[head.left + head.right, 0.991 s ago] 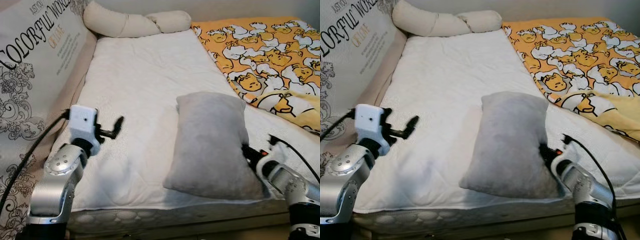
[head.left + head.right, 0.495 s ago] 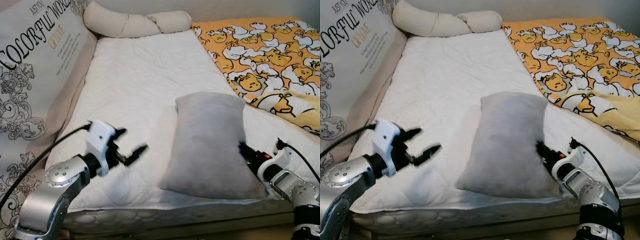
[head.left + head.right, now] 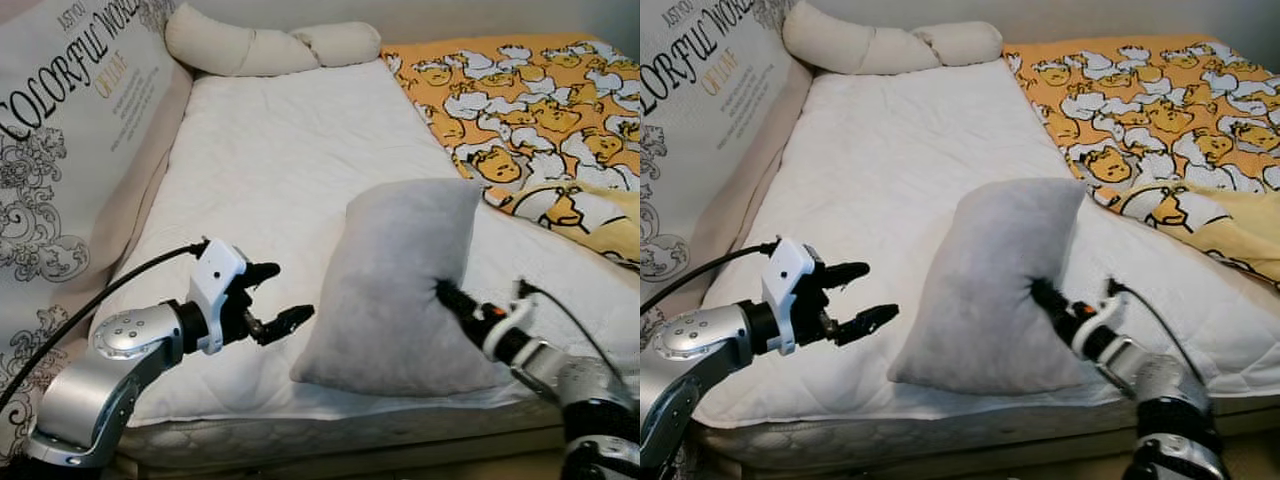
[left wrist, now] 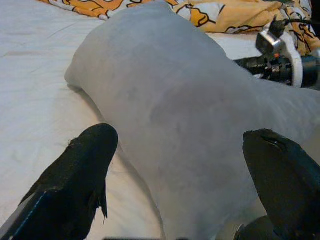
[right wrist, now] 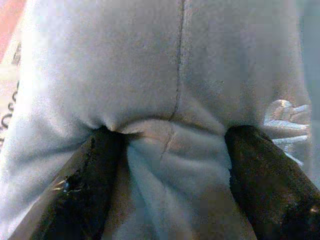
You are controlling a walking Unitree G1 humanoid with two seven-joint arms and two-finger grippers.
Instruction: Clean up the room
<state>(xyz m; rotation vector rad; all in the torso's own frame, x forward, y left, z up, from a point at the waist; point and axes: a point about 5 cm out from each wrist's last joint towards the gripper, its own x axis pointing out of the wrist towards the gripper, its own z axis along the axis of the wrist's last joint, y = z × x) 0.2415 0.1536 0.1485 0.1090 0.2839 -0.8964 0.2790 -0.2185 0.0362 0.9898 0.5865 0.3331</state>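
A grey pillow (image 3: 400, 290) stands tilted on the white mattress (image 3: 280, 170) near its front edge, right side raised. My right gripper (image 3: 445, 292) digs into the pillow's right side. In the right wrist view its two black fingers (image 5: 95, 185) sit pressed into the fabric with a bulging fold of pillow (image 5: 170, 100) pinched between them. My left gripper (image 3: 290, 292) hovers open well above the mattress, a short gap left of the pillow's lower left edge and pointing at it. The left wrist view has the pillow (image 4: 190, 100) straight ahead between the spread fingers (image 4: 75, 175).
Cream bolster pillows (image 3: 260, 45) lie at the far end of the bed. An orange duck-print blanket (image 3: 530, 90) covers the right side. A padded printed panel (image 3: 70, 130) lines the left side. The mattress front edge (image 3: 350, 435) is just below both arms.
The right gripper pushed left into the pillow, whose right side rose so it now stands tilted. The left gripper moved right and down toward the pillow and stays open.
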